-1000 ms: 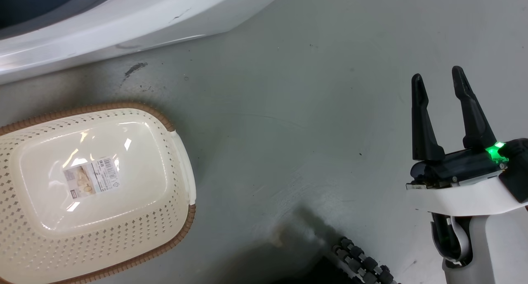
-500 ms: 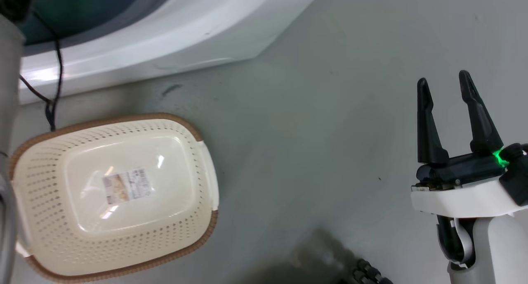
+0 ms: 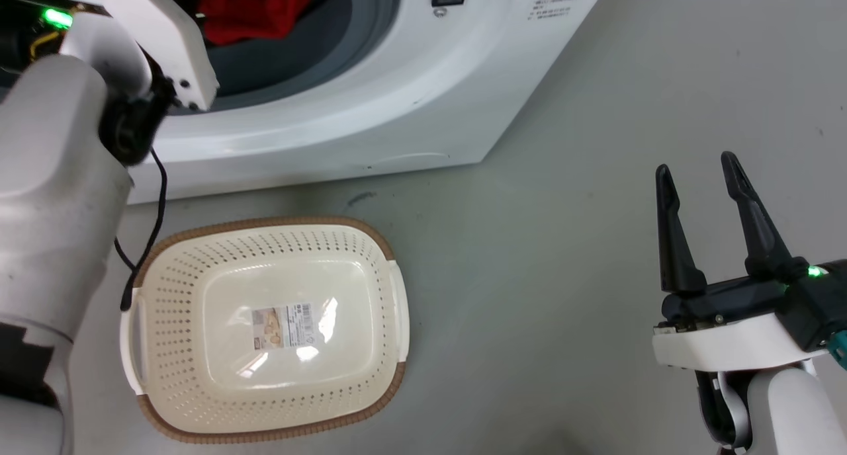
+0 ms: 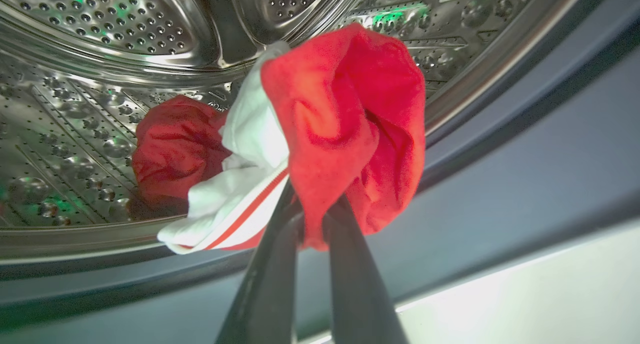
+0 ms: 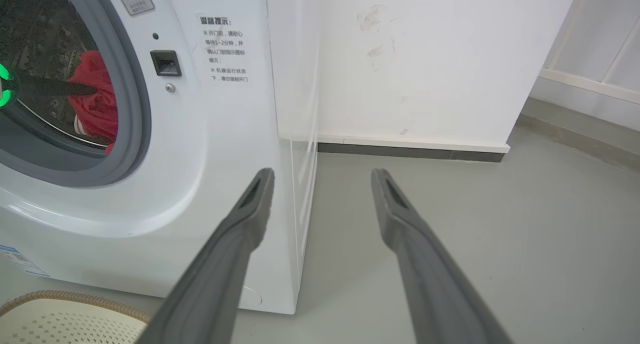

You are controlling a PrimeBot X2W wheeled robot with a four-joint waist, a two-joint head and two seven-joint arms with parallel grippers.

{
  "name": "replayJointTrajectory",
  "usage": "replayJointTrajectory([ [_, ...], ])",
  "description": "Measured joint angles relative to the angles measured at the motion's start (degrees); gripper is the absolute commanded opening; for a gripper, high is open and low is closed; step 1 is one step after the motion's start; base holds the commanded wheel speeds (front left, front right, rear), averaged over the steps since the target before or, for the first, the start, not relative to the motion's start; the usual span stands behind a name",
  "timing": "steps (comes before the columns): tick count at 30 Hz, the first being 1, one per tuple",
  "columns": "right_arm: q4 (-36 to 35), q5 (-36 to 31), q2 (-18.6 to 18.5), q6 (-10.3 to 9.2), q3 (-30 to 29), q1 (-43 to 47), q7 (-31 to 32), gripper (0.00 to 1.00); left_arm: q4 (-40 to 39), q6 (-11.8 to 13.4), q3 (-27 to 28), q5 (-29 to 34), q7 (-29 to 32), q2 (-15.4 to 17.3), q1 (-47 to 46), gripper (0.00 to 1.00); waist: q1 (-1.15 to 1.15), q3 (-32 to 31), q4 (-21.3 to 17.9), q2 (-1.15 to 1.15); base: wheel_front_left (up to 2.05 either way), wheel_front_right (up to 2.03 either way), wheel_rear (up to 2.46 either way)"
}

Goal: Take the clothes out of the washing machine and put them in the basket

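Red clothes (image 4: 340, 109) (apparently white-banded); cream basket (image 3: 173, 289)

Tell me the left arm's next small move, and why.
Probably pull the left gripper straight back out of the washing machine: it is shut on the clothes, bunched just inside the grey ring, and the basket on the floor in front holds no clothes yet.

The round mouth of the large white front-loading washing machine (image 3: 410, 98) stood open, yet the left gripper (image 4: 314, 216), pinched on a red, white-banded garment (image 4: 345, 114), reached into it, and the pale left forearm (image 3: 53, 197) crossed before it. Bare steel drum (image 4: 75, 134) showed around the cloth. In front of the machine an oval cream perforated basket (image 3: 165, 296) lay open upward. Beyond the machine's corner the grey floor (image 3: 562, 243) lay bare around the spread-fingered right gripper (image 3: 695, 164).
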Motion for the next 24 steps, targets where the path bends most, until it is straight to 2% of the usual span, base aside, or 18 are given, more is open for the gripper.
replayJointTrajectory([
  [13,1.21,-1.05,0.00,0.00,-0.46,5.92,0.00,1.00,-7.87,0.10,-3.80,-2.52,-10.40,0.89,12.99,0.00,0.00,-9.56,2.31,0.00,0.00,0.00,0.00],
  [18,1.37,-1.60,-0.01,0.00,-0.90,7.47,0.00,1.00,-12.23,1.75,-4.34,-1.83,-14.79,0.90,18.33,0.00,-0.01,-13.22,3.40,0.00,0.00,0.00,0.00],
  [24,1.45,-2.10,-0.01,0.00,-1.35,9.95,0.00,1.00,-20.09,5.04,-3.80,-0.85,-18.39,2.54,23.64,0.00,-0.01,-17.29,4.89,0.00,0.00,0.00,0.00],
])
